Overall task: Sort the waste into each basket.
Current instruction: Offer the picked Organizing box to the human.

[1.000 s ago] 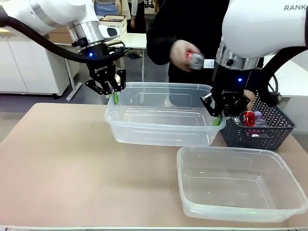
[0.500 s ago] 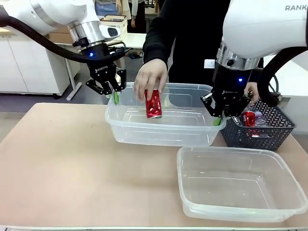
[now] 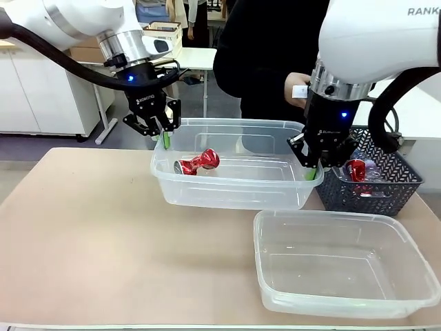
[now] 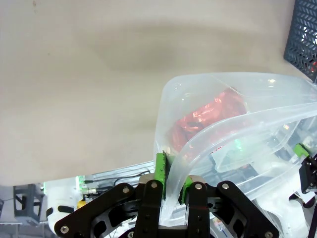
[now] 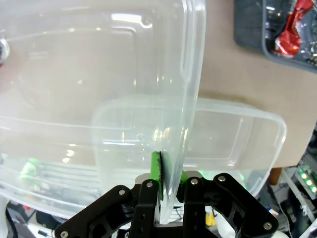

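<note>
The far tub [image 3: 227, 194] is clamped by its rim at both ends, with the left jaws shut on one corner and the right jaws shut on the opposite wall. A crushed red can [image 3: 198, 163] lies inside, between the jaws and nearer the left pair. Both grips should be level and firm, so the tub is not tipped.

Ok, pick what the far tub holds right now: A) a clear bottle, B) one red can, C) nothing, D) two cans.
B: a single crushed red can lies on its side inside the far tub.
</note>
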Tool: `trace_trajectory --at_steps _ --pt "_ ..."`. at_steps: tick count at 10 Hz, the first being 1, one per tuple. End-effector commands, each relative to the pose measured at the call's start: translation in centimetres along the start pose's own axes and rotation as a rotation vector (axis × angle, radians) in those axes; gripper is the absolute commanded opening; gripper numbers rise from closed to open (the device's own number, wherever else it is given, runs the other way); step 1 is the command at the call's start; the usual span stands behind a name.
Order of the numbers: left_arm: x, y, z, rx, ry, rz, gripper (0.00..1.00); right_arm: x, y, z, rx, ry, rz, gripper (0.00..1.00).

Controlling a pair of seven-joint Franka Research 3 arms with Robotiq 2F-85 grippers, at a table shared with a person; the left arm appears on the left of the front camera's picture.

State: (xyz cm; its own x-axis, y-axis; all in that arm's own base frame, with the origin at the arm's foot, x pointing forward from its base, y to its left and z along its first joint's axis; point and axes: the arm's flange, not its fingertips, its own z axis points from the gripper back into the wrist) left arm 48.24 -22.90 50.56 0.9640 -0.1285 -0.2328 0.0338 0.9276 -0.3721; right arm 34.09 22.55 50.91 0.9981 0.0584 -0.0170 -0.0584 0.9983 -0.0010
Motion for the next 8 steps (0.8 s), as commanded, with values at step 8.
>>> trace_trajectory --at_steps 8 --pt "-0.39 -0.23 0.13 -0.005 -0.017 -0.011 0.07 -0.26 0.61 0.25 0.001 0.007 0.020 0.05"
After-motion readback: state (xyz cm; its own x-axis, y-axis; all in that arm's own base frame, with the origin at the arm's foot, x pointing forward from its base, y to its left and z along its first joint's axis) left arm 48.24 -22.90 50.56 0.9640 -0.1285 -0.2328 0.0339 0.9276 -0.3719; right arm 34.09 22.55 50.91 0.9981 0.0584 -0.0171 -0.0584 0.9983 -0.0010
